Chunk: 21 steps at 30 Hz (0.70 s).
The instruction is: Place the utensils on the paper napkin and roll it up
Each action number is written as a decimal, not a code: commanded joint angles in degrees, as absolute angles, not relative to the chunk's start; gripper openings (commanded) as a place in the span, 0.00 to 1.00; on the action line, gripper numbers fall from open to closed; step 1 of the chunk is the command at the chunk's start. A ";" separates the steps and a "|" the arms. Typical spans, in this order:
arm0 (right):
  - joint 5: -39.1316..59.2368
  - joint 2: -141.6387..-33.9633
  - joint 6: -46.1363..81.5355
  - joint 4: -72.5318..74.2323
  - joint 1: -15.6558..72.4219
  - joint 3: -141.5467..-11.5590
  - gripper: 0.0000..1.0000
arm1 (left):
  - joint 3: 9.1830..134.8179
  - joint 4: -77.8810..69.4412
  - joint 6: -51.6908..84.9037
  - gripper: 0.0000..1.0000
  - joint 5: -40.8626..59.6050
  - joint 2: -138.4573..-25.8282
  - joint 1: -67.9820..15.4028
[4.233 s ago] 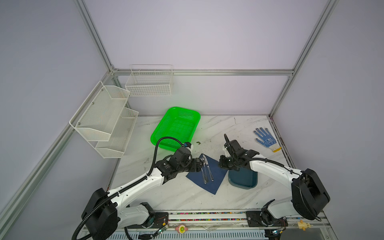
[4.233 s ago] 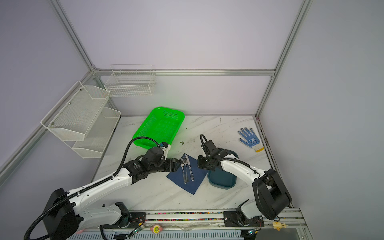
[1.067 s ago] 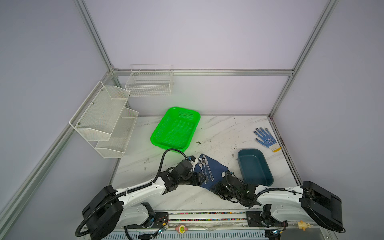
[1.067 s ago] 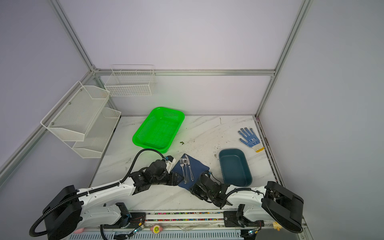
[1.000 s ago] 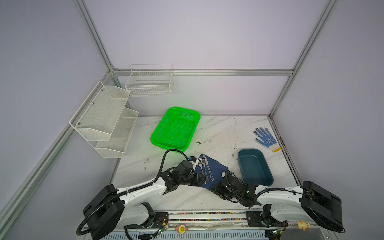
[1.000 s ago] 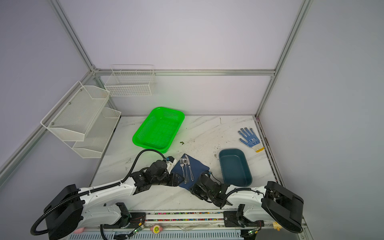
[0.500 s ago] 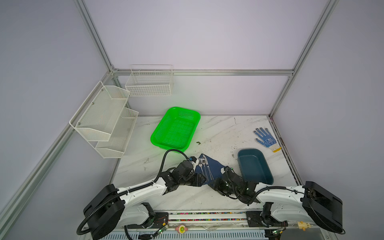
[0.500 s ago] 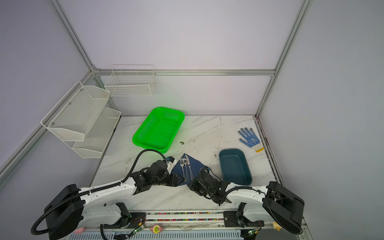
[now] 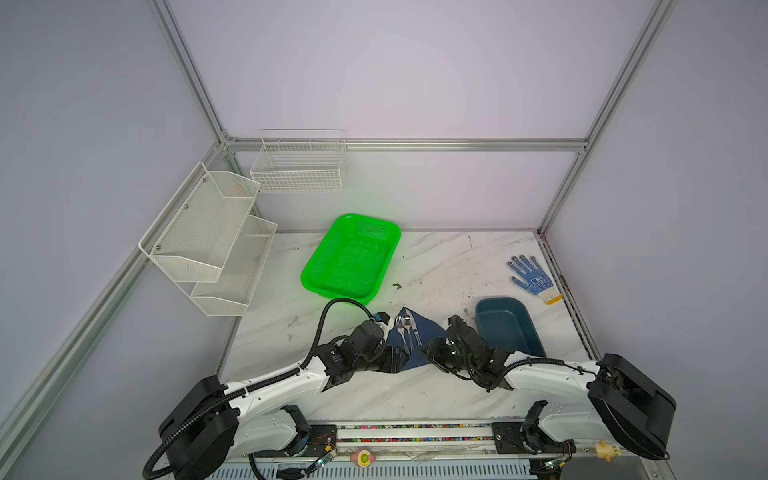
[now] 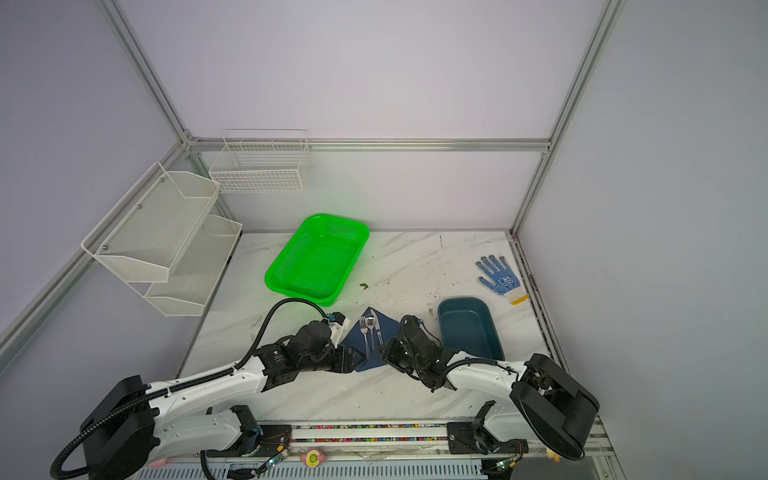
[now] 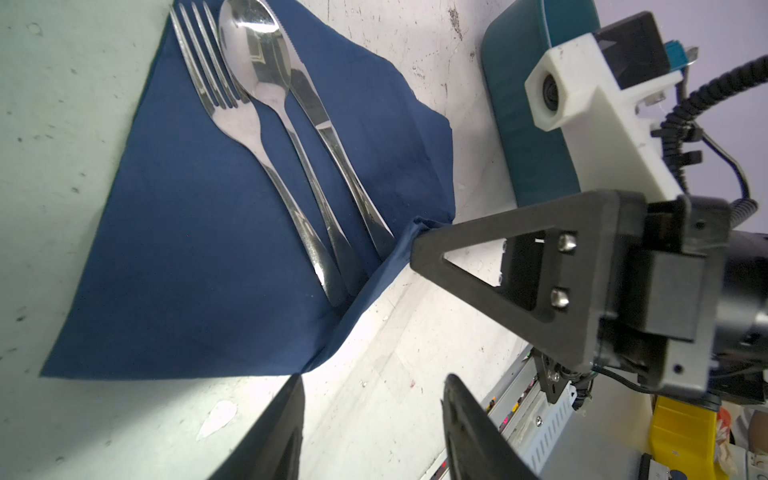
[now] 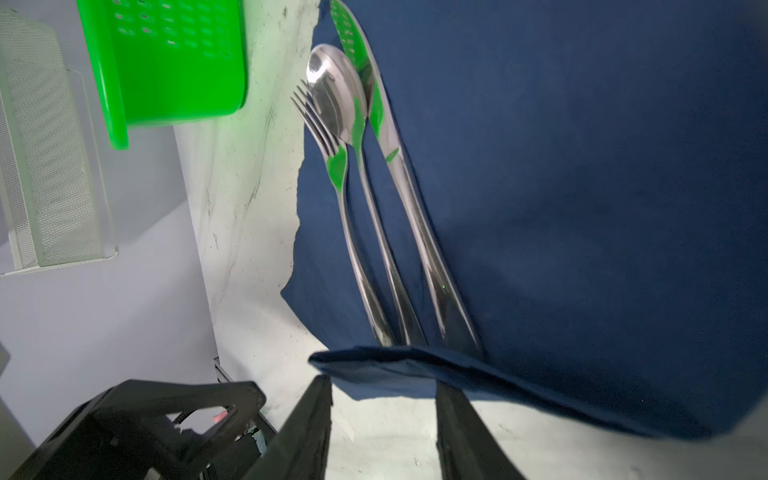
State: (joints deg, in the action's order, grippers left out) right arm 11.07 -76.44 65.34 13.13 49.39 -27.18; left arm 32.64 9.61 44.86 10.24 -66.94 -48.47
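White marbled tabletop fills a booth of pale walls and aluminium posts. Wire shelves hang on the left wall. A green basket sits toward the back, a dotted work glove far right, and a teal tray just right of centre.

Near the front lies the paper napkin, dark navy, one corner pointing away from the robot. The utensils rest on it side by side: fork, spoon and knife, heads toward the basket. In both top views the napkin's near part is hidden behind the two wrists.

The left claw is open. Its wrist view shows two dark fingers apart over bare marble, just short of the napkin's near corner, with nothing between them.

The right claw also has its fingers spread, not clamped on the paper. The napkin's near edge is turned up and folded back over the handle ends, hiding them, and that fold lies right at the fingertips. From the left wrist view only one triangular finger of this claw shows, its tip against the bunched paper; the second is behind it.

The knife blade is partly covered by the spoon bowl, and its tip runs out of frame in the right wrist view. Green reflections streak the metal there. The tray is cut off in the left wrist view.
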 commanded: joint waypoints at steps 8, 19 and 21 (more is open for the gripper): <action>13.87 -81.74 62.30 14.85 47.57 -29.76 0.40 | 32.15 6.33 43.33 0.35 14.63 -67.74 -49.50; 16.43 -81.58 60.91 13.37 45.88 -29.63 0.27 | 37.25 4.20 42.98 0.29 14.99 -76.74 -50.54; 16.15 -81.06 60.92 13.12 45.79 -29.40 0.25 | 37.69 3.29 42.98 0.29 15.25 -77.71 -50.55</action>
